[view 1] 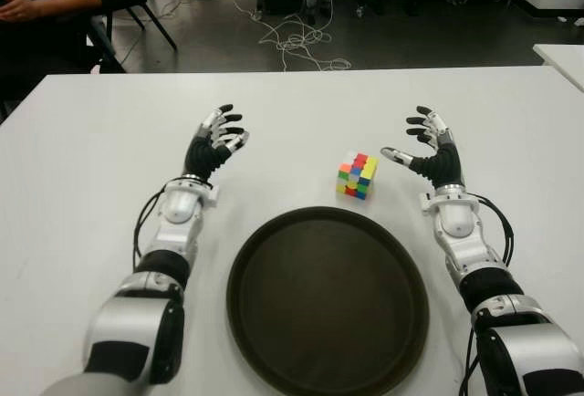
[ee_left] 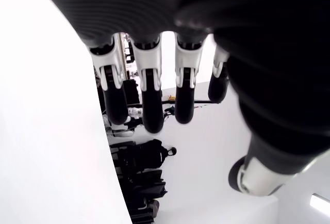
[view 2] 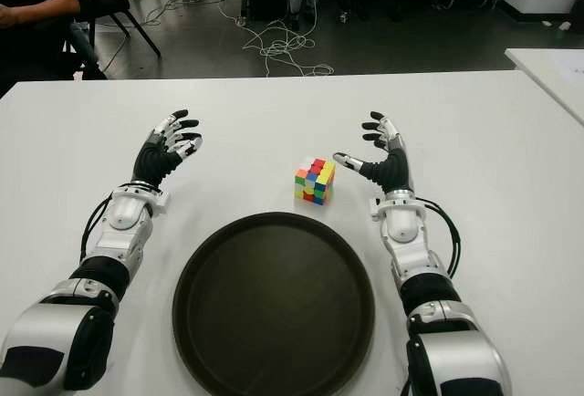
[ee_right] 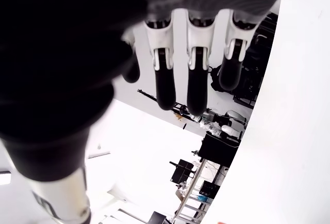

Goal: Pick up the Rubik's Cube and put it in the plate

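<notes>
Rubik's Cube sitting on white counter, just beyond far rim of dark round plate, apart from it. Right hand hovering just right of cube, fingers spread, holding nothing, thumb pointing toward it. Left hand well left of cube, fingers relaxed open, empty. Bare counter around them, floor beyond its far edge.
</notes>
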You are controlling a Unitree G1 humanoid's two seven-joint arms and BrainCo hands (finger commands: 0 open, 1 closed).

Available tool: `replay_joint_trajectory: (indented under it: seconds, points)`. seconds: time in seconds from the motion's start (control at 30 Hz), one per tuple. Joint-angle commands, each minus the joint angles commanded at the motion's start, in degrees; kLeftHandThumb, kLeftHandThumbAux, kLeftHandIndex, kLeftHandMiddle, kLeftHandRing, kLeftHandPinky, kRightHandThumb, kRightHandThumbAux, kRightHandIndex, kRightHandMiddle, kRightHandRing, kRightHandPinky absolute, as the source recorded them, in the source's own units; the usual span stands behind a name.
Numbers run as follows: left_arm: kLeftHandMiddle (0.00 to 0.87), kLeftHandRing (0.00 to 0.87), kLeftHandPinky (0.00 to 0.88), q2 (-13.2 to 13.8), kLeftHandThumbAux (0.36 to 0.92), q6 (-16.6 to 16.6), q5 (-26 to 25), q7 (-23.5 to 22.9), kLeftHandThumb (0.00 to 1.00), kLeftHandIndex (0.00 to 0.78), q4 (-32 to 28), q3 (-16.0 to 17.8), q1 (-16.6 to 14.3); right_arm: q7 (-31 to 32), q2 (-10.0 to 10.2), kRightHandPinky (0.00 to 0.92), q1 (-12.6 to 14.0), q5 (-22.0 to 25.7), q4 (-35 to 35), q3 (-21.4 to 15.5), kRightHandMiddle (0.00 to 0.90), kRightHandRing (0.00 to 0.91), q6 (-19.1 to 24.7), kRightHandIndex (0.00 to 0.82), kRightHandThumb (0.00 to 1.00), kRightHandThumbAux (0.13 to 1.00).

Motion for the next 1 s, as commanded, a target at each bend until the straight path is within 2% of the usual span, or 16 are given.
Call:
replay_joint_trajectory:
  seconds: [0.23, 0.53, 0.67, 0.8, 1.0]
  points:
    - [0.241, 0.274, 0.323, 0.1, 0.694, -0.1, 0.2, -0.1, 0.181, 0.156, 0.0, -0.1, 0.0, -0.4, -0.1, 0.276, 0.0, 0.0, -0.5, -0.1, 0.279, 0.273, -0.5, 0.184, 0.063, 0.805]
    - [0.242, 0.275, 0.329, 0.1, 0.689, -0.1, 0.2, 0.2, 0.174, 0.154, 0.0, -0.1, 0.0, -3.2, -1.0, 0.285, -1.1, -2.6, -1.5, 0.8, 0.274, 0.273, -1.7, 0.201, 0.043, 0.834]
    - [0.243, 0.276, 0.328, 0.0, 0.682, -0.3, 0.5, 0.5, 0.17, 0.159, 0.1, -0.2, 0.1, -5.3, -1.6, 0.285, -1.4, -5.2, -2.3, 1.9, 0.277, 0.273, -1.8, 0.218, 0.076, 0.85]
    - [0.24, 0.272, 0.326, 0.1, 0.677, -0.5, 0.5, 0.6, 0.168, 0.16, 0.0, -0.2, 0.2, -6.0, -2.1, 0.301, -2.6, -6.9, -1.9, 2.7, 0.275, 0.274, -1.2, 0.22, 0.116, 0.853]
    - [0.248, 0.276, 0.328, 0.2, 0.675, -0.4, 0.7, 1.0, 0.175, 0.164, 0.0, -0.3, 0.2, -6.0, -2.9, 0.317, -6.3, -8.2, 2.0, 3.8, 0.272, 0.279, -1.2, 0.225, 0.138, 0.848]
